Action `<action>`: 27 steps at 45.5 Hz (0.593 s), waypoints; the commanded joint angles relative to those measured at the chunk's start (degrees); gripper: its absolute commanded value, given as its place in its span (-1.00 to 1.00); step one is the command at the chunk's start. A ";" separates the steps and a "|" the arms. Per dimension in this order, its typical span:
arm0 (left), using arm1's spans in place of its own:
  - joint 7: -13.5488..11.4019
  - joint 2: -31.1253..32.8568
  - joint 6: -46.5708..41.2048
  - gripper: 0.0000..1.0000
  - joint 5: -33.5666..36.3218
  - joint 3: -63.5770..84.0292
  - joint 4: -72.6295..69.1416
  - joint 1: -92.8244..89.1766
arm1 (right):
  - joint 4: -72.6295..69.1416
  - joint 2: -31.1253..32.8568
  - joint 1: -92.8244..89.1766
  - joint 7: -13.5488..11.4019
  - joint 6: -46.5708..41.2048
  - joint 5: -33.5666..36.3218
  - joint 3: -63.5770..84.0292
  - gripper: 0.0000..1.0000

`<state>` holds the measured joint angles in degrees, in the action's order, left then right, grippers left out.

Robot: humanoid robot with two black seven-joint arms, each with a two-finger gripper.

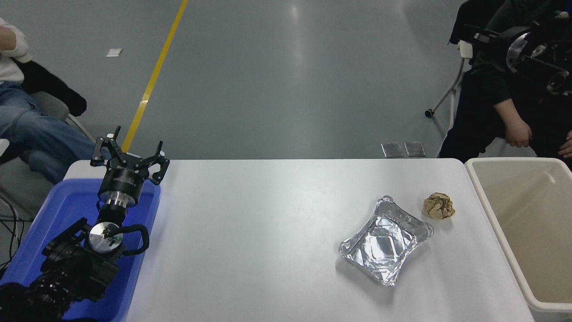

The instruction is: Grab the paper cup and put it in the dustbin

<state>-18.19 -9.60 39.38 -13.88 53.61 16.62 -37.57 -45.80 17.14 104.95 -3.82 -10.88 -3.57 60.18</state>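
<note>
The big beige plastic dustbin (491, 210) sits at the frame's right edge. The left hand (129, 156) rests spread and empty, lower left; the right hand's (480, 38) state I cannot tell. No paper cup shows.

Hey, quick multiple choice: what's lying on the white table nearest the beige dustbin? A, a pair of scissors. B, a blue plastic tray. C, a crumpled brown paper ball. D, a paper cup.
C: the crumpled brown paper ball lies on the white table just left of the dustbin, with the silver foil tray farther left.
</note>
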 commanded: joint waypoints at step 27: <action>0.00 -0.07 0.00 0.98 -0.01 0.00 -0.01 0.04 | -26.36 -7.39 16.51 -1.98 -28.84 0.06 0.91 1.00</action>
<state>-18.19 -9.65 39.37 -13.89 53.61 16.63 -37.53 -67.77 10.00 119.08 -5.69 -31.29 -3.52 60.68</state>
